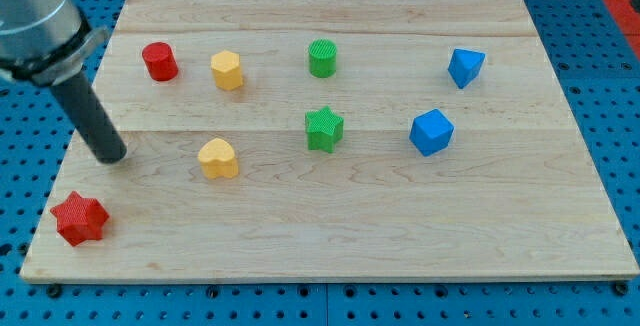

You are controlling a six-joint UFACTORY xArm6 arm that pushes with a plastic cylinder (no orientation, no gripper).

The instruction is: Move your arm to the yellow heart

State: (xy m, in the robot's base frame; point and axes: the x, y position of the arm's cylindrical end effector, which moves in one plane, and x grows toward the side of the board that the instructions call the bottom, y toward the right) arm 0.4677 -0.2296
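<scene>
While the yellow heart [218,158] sits left of the board's middle, with a yellow hexagonal block [228,69] above it and a green star [324,128] toward the view's right, the approach looks unfinished. The rod's tip [110,155] rests on the wooden board [400,226] well to the heart's left, touching no block and holding nothing. A red star [80,218] lies below the tip.

A red cylinder [159,61] and a yellow hexagonal block [227,70] sit near the wooden worktop's [400,226] top left. A green cylinder [322,58] stands above a green star [323,129]. Two blue blocks [465,67] [431,132] lie right; a red star [80,218] bottom left.
</scene>
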